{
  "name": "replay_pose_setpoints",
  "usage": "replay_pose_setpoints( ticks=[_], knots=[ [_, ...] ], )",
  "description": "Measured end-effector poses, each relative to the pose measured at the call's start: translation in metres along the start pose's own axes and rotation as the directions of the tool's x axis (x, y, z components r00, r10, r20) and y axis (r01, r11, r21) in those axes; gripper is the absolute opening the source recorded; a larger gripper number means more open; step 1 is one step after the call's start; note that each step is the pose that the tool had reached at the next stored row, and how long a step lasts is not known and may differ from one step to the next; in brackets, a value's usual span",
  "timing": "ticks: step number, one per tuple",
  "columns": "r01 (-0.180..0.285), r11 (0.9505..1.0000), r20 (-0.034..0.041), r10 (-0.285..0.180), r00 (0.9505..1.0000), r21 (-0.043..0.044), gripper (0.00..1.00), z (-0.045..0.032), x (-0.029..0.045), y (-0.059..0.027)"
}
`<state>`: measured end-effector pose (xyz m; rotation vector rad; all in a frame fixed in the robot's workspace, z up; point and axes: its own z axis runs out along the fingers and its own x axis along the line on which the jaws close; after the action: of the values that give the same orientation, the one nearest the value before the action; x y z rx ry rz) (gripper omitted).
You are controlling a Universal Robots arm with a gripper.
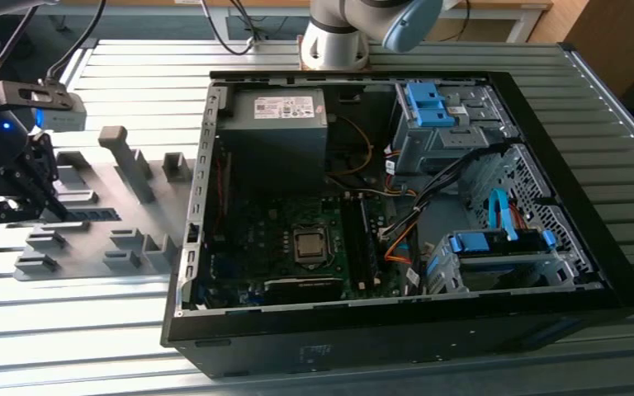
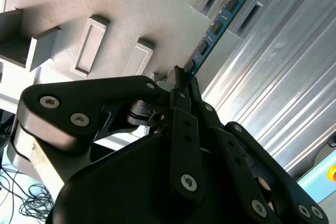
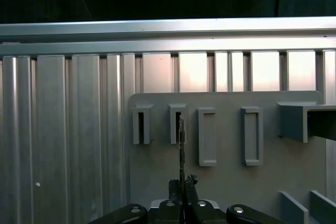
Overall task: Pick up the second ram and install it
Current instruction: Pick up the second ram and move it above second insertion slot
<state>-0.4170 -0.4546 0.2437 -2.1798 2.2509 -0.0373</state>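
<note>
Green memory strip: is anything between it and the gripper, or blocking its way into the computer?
Nothing between them: the gripper grips the thin green circuit-board strip, clear of the grey holders. The black case's side wall stands before the motherboard.

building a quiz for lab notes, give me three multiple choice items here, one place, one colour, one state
1. Where is the second ram? A in a motherboard slot; B over the grey holder plate, at the exterior view's left of the PC case; C on the power supply.
2. Colour of the drive-bay clips? A red; B yellow; C blue.
3. The pincer is: A shut on the ram; B wide open; C gripping a cable.
B, the strip lies over the plate in the second wrist view. C, they show blue in the exterior view. A, its fingertips pinch the strip's end.
</note>
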Motion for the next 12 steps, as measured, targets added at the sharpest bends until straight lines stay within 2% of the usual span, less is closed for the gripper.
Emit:
replay_pose_setpoints(
  ticks=[12],
  knots=[
    [0.000, 1.0000, 0.0001, 0.000, 1.0000, 0.0001, 0.14, -0.0026, 0.0000, -0.0001]
  ],
)
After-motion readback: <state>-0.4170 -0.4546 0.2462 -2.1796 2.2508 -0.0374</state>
